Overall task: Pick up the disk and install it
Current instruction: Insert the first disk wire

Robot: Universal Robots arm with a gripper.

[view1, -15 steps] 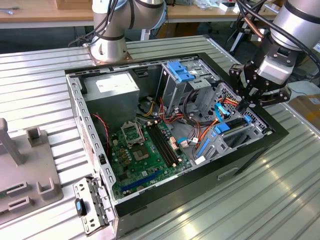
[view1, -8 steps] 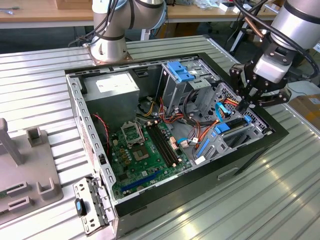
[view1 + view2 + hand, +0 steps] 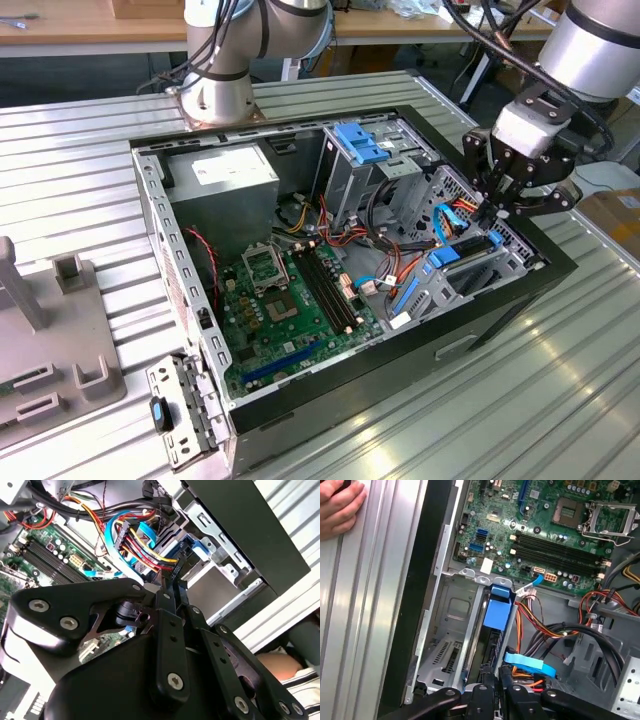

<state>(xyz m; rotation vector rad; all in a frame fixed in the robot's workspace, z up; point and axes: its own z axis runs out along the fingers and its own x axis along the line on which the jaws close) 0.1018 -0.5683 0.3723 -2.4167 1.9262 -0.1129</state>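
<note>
The disk [image 3: 496,615] stands on edge in the metal drive bay [image 3: 447,630] at the front corner of the open computer case, with its blue bracket rail facing up. In the exterior view the disk [image 3: 462,252] sits low in the bay, at the case's end on the exterior view's right. My gripper [image 3: 492,680] comes down on the disk's cable end, its black fingers [image 3: 166,597] drawn close together and pinching the disk's edge. In the exterior view the gripper [image 3: 492,215] hangs just above the bay, among blue and red cables.
Blue, red and yellow cables [image 3: 137,545] crowd the bay beside the fingers. The motherboard [image 3: 290,300] fills the case floor and a grey power-supply box [image 3: 230,175] sits at the back. A person's hand [image 3: 340,505] rests on the ribbed table outside the case wall.
</note>
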